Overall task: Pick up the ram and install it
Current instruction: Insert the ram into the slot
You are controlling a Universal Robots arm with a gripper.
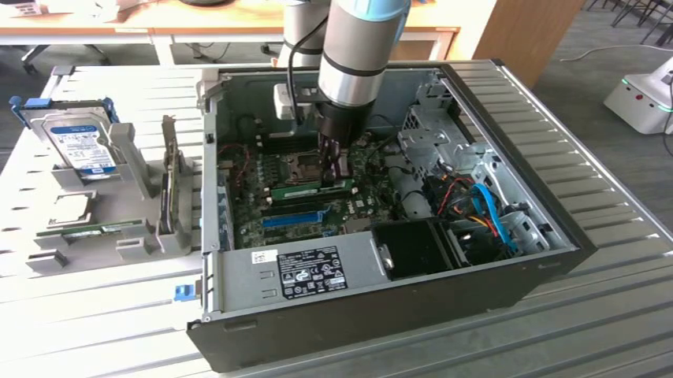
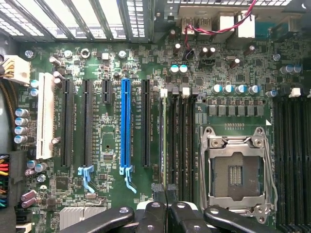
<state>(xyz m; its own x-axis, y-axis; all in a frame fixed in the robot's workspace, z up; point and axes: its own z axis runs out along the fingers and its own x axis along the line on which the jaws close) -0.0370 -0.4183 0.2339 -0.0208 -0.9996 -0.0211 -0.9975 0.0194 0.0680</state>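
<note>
We judge the install step to be in hand: the ram [image 1: 305, 190] stands on edge in the board [image 2: 112, 145] beside the socket [image 2: 235, 172]. Our gripper [image 2: 165, 191], its tips pinched together, hangs over one end of the ram (touching or not, we cannot tell). Seating it, we think, calls for straight, even downward pressure.

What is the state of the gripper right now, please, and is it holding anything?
Gripper: closed, holding nothing, over one end of the ram, which stands in a slot on the motherboard.
</note>
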